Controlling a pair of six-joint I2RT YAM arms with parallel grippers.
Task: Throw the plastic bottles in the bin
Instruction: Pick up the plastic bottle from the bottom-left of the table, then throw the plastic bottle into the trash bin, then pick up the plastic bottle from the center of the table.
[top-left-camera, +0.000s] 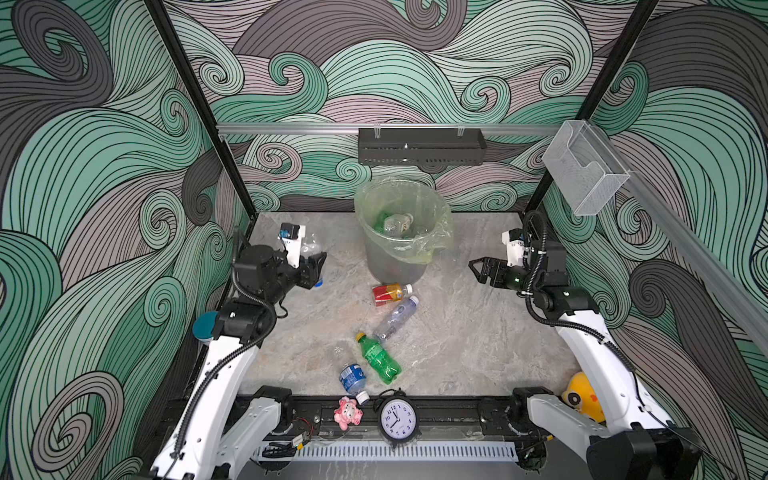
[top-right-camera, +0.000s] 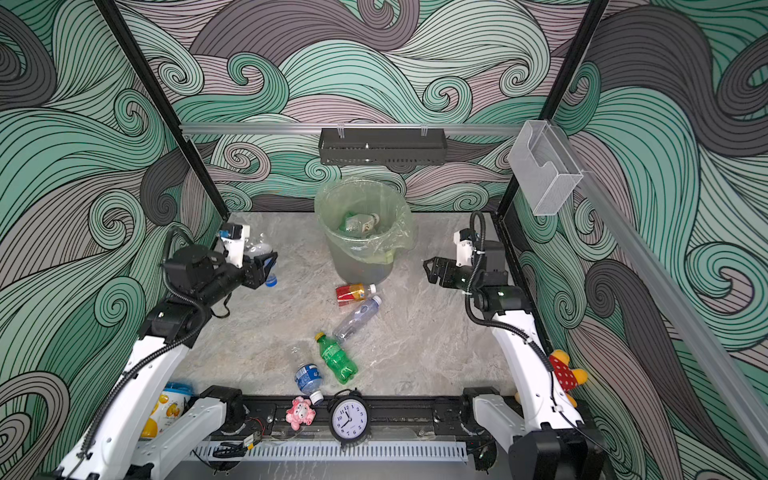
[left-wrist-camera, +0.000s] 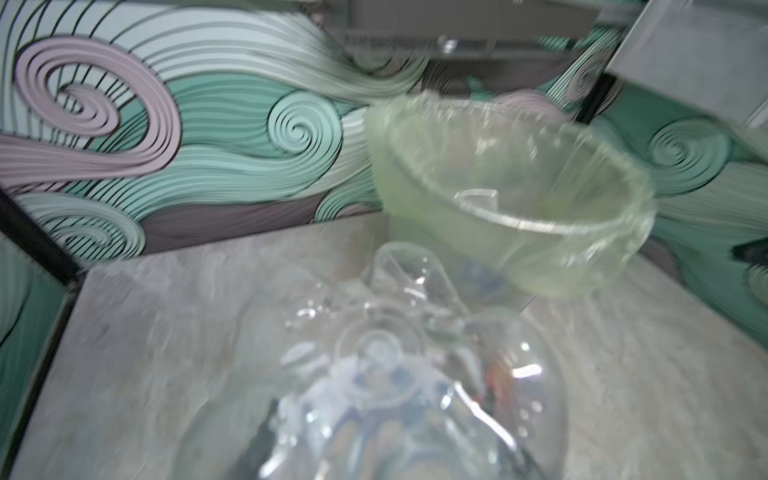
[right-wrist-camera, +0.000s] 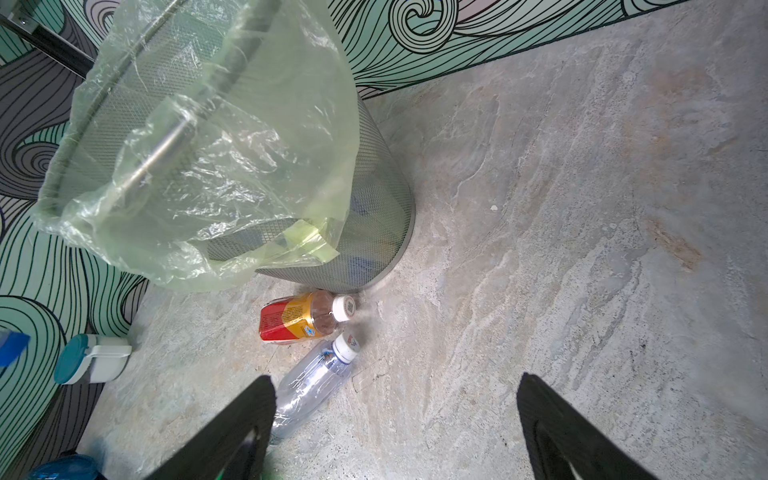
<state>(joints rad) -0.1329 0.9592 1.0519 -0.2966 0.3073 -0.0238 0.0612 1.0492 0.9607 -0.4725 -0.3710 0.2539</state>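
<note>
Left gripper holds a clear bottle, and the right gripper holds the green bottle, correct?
Not quite. The right gripper is open and empty in the right wrist view; the green bottle lies on the table in both top views. The left gripper does hold a clear bottle.

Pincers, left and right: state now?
Left pincer: shut on clear bottle.
Right pincer: open, empty.

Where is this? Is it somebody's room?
Probably a robot practice booth, not a home: two robot arms, swirly printed walls on a metal frame, and bottles scattered by a bin.
</note>
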